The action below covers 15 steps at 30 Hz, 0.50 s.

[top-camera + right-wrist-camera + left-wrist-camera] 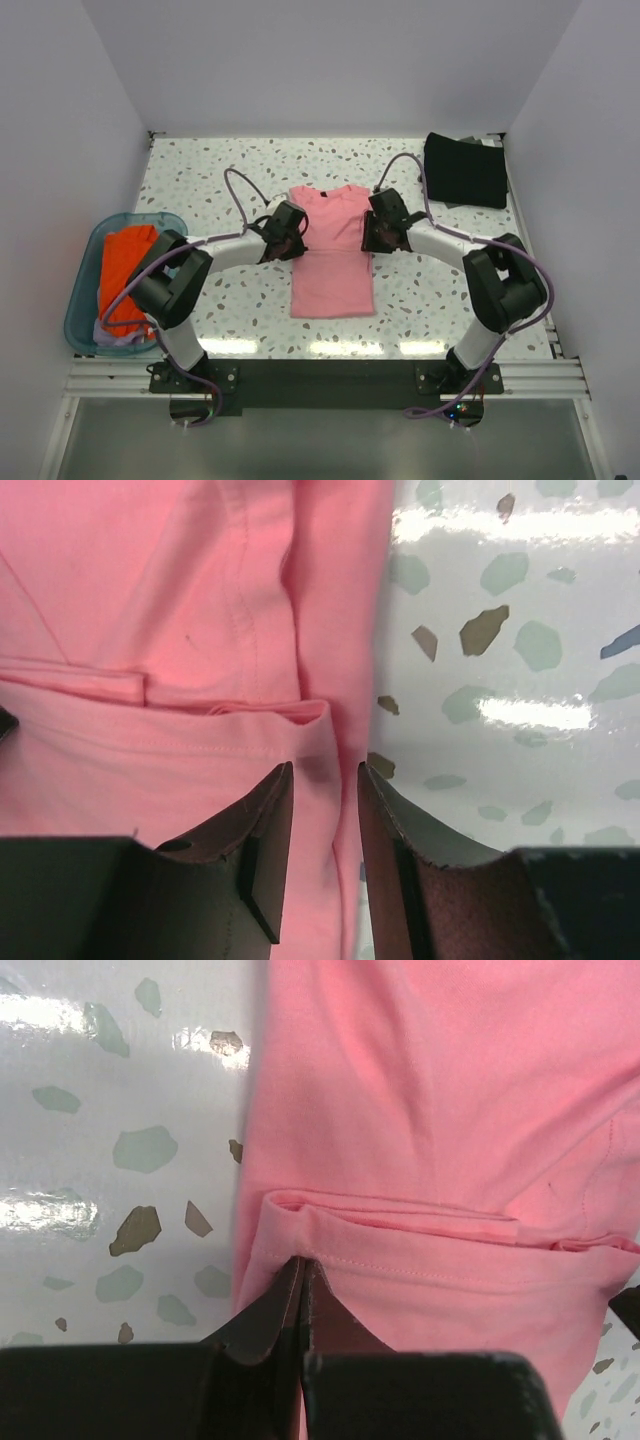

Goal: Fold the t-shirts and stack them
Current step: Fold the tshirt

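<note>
The salmon-pink t-shirt (pixel 331 262) lies flat at the table's centre with its sleeves folded in. My left gripper (pixel 288 236) is at its left edge; in the left wrist view the gripper (pixel 302 1262) is shut, its tips at the left corner of the bottom hem of the pink t-shirt (pixel 430 1110). My right gripper (pixel 379 232) is at the shirt's right edge; in the right wrist view the gripper (pixel 325 770) is open, its jaws either side of the folded edge of the shirt (pixel 150 610). The black t-shirt (pixel 465 170) lies folded square at the back right.
A translucent blue tub (pixel 85 275) holding orange cloth (pixel 125 265) stands at the left edge. White walls close in the speckled table (pixel 200 180) on three sides. The arms' bases sit on the rail at the near edge.
</note>
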### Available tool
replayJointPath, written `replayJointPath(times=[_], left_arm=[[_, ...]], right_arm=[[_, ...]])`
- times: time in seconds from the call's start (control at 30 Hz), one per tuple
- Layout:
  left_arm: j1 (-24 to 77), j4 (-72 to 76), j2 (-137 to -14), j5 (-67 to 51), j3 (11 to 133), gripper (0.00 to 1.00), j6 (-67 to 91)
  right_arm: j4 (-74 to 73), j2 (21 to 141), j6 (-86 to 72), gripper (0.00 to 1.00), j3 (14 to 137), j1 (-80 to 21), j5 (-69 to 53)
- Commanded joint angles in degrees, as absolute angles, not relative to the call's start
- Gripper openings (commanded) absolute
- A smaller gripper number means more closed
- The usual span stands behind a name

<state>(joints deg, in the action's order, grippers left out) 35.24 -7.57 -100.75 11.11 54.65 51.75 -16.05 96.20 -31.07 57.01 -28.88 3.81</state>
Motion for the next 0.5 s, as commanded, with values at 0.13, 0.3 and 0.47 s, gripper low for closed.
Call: replayJointPath(times=[0.13,0.3,0.47], left_arm=[[32.3,-10.0,-98.7,9.1,57.3,0.03,46.8],[31.7,-9.3,-99.4,6.8,57.5,0.04,45.4],[30.9,-9.2,-98.9,5.7,57.5,0.05,44.4]], right_arm=[[-17.3,100.6,-30.2,0.31,60.6,-27.1,4.7],[-17.8,102.7,-29.8,0.27,60.6,-27.0,5.4],[-18.2,100.6,-30.0,0.25,59.2,-26.4,5.7]])
